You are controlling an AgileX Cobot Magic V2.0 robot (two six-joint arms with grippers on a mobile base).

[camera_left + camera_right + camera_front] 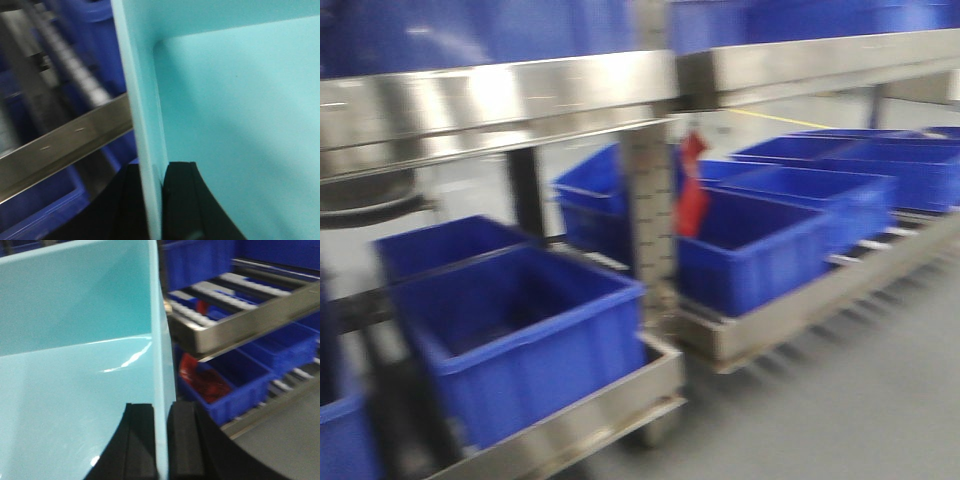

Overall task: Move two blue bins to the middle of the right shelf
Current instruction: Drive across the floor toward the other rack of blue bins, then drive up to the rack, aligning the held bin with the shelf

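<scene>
The pale blue bin is pinched by its wall in the left claw and likewise in the right claw, both closed tight. It is held in front of the steel shelf, on which dark blue bins are stored; placement is judged pending.

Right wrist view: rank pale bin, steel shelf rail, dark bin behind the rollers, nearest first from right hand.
1. Pale bin: wall clamped in the right hand.
2. Steel shelf rail: right, mid-frame.
3. Dark bin: top, behind the rollers.
</scene>
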